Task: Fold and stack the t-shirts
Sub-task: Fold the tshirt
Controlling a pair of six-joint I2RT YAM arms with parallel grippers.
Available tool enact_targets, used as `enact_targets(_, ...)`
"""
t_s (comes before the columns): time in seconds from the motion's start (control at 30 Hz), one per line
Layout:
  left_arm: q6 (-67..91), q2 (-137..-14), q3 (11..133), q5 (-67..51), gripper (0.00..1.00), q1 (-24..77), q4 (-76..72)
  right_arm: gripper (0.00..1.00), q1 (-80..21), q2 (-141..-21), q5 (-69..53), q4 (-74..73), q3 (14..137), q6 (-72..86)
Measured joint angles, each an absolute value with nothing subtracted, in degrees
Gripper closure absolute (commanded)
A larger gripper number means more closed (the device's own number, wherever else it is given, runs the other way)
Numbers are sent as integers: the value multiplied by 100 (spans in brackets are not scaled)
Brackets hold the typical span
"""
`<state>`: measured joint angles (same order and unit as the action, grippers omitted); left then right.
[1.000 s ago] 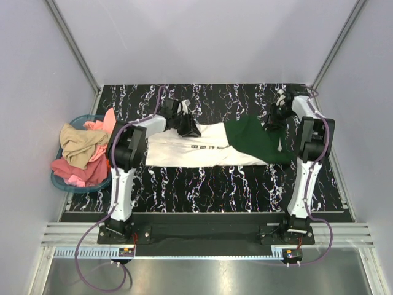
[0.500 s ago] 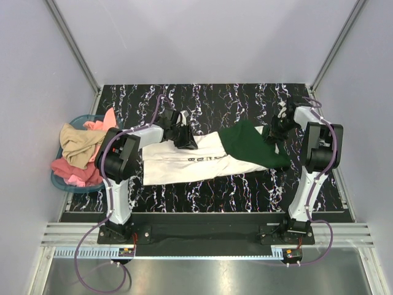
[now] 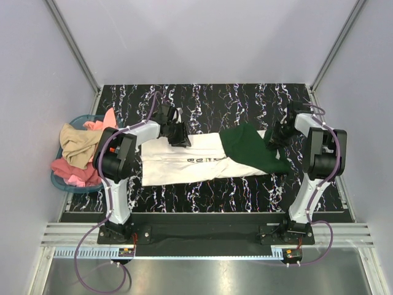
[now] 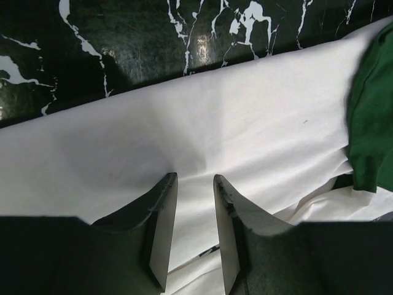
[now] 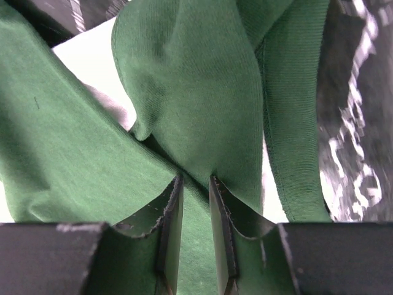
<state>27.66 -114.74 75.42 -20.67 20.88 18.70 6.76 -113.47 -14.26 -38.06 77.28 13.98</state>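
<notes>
Under both sets of jaws lies a black tabletop (image 3: 245, 184) veined with white, closed in by pale plain walls (image 3: 202, 37) with metal posts (image 3: 73, 49) running up the corners. Off beyond the left gripper's (image 3: 179, 136) outer side, past the table's edge, a blue basket (image 3: 81, 118) holds a heap of pink and tan clothes (image 3: 77, 150). The cream-white t-shirt (image 3: 184, 161) stretches between the two grippers, flat on the table, with the dark green t-shirt (image 3: 249, 147) lying over its end nearest the right gripper (image 3: 273, 140). From the left wrist, the fingers (image 4: 161, 209) stand a narrow gap apart with white cloth under and between them and a soft crease running up to the tips; whether they pinch it or merely rest on it, I cannot tell. The right jaws are closed on a gathered fold of green cloth, with wrinkles fanning away from the tips and bare table just to their right.
</notes>
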Motion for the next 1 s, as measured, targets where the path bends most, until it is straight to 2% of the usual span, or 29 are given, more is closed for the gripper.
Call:
enact_targets(0.23, 2698, -11196, 7592, -2137, 63, 2167, 2117, 69, 773, -10892, -1153, -3830, 7133, 1688)
enact_targets(0.43, 2679, -11170, 8267, -2652, 62, 2641, 2073, 62, 788, -10626, -886, -4108, 7017, 1684)
enact_targets(0.73, 2967, -11740, 9083, -3068, 60, 3111, 1140, 58, 794, -10495, -1712, -4093, 8294, 1085)
enact_targets(1.0, 3026, -12962, 9776, -2963, 59, 3282, 947, 57, 794, -11734, -2526, -3929, 9308, 489)
